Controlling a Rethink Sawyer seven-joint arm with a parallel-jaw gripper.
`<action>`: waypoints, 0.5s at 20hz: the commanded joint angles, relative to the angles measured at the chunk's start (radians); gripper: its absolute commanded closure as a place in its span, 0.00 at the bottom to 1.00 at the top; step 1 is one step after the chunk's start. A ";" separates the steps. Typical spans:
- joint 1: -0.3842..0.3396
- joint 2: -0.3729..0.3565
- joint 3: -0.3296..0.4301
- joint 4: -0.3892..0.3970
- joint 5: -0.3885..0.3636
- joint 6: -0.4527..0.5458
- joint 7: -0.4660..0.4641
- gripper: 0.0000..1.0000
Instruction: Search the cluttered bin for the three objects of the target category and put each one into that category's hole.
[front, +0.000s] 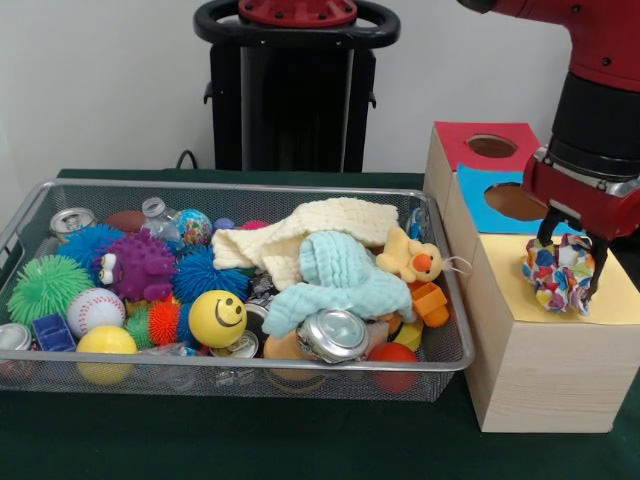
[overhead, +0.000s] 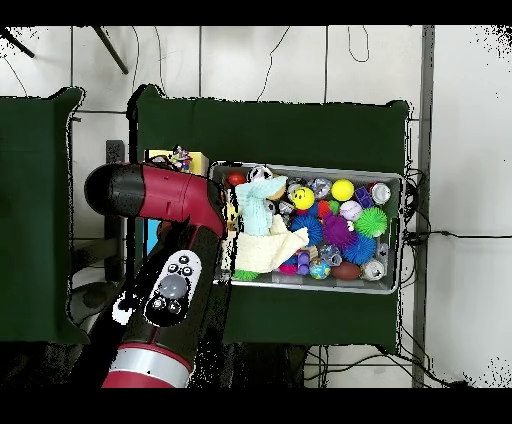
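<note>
My gripper (front: 567, 262) hangs over the yellow-topped section of the wooden box (front: 540, 370), right of the bin, and is open around a multicoloured patchwork cloth (front: 559, 276) that bulges between its black fingers. In the overhead view the cloth (overhead: 181, 157) shows as a small colourful patch over the yellow top (overhead: 195, 160), with the arm covering the gripper. The box also has a blue section with a round hole (front: 515, 201) and a red section with a hole (front: 491, 146). In the wire bin (front: 30, 215) lie a cream knitted cloth (front: 300, 232) and a pale blue cloth (front: 335, 275).
The bin also holds spiky rubber balls (front: 140, 265), a yellow smiley ball (front: 217, 318), a baseball (front: 96, 309), crushed cans (front: 333, 334), a rubber duck (front: 412, 259) and small toy blocks. A green cloth covers the table (front: 250, 435).
</note>
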 joint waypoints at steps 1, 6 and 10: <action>-0.015 0.043 0.137 0.094 0.051 -0.050 0.181 0.00; -0.010 0.001 0.133 0.108 0.056 -0.002 0.180 0.00; -0.016 -0.011 0.138 0.113 0.057 0.003 0.160 1.00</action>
